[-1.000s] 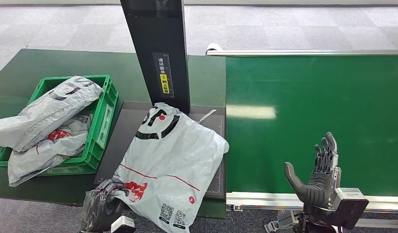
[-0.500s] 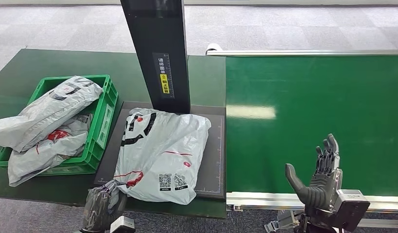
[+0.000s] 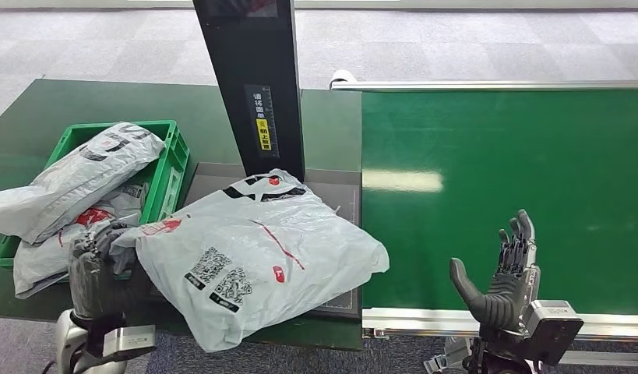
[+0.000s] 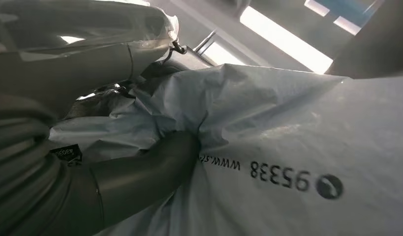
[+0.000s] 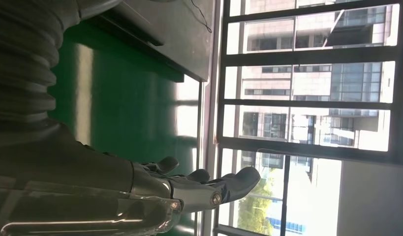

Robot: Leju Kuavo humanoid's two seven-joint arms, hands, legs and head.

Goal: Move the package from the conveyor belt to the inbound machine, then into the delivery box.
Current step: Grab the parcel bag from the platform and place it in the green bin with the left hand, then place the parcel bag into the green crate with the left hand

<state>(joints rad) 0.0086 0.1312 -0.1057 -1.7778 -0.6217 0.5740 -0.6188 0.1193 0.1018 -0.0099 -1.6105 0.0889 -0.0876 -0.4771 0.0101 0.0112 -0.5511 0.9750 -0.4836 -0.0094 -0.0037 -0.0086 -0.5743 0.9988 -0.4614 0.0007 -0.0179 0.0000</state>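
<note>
A grey plastic package (image 3: 261,253) with black and red print and QR codes lies tilted over the dark inbound machine plate (image 3: 343,187), its left corner lifted. My left hand (image 3: 101,261) grips that corner beside the green delivery box (image 3: 171,152). Up close in the left wrist view, my thumb (image 4: 145,174) presses into the crumpled package (image 4: 288,147). My right hand (image 3: 502,276) hovers open with fingers apart over the front edge of the green conveyor belt (image 3: 502,171). Seen from the right wrist, that hand (image 5: 189,184) holds nothing.
The green box holds several other grey packages (image 3: 74,183), some spilling over its left rim. The machine's black scanner post (image 3: 257,86) rises just behind the plate. A metal rail (image 3: 424,319) edges the belt's front. Grey carpet lies beyond the dark green table (image 3: 89,101).
My left hand has risen and moved left toward the box, dragging the package's corner up; the package has turned and shifted on the plate. The right hand has barely moved.
</note>
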